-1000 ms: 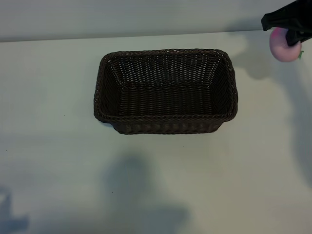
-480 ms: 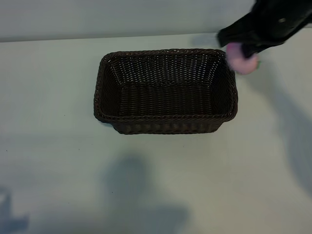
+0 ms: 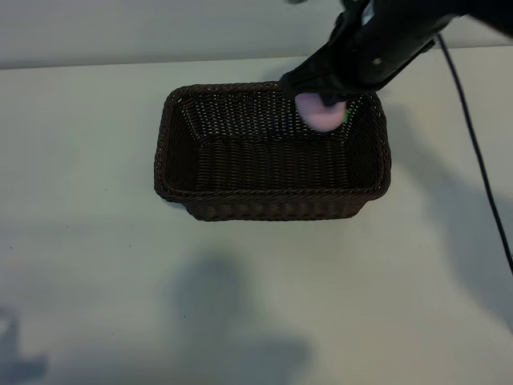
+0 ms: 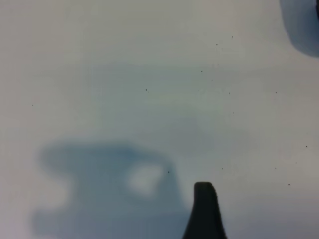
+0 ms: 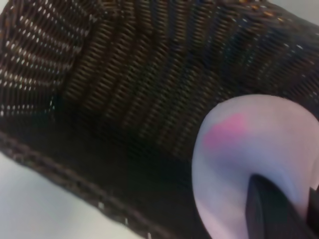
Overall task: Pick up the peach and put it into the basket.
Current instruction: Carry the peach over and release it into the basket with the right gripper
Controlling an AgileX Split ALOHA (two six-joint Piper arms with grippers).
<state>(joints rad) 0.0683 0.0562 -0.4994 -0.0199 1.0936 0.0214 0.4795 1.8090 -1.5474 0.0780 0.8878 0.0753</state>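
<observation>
- The table (image 3: 80, 265) is a pale flat surface, and I see only the basket standing on it, so there is free room on every side for my arms to travel.
- The basket (image 3: 272, 200) sits near the middle with its long sides across the exterior view. Its mouth faces up and its walls slope outward, which gives me a wide target from above. In the right wrist view its woven wall and floor fill the space under the fruit.
- My right tool (image 3: 321, 100) reaches in from the far right corner, angled downward, clamped on the peach. It is over the far rim, inside the basket's outline.
- The peach (image 3: 322, 112) hangs above the far right part of the interior, close to the far wall and not yet resting on the floor. I judge a release here would land it inside, though a nudge toward the centre would keep it off the rim.
- My left tool (image 4: 204, 211) is parked over bare table, jaws wide, holding nothing.
</observation>
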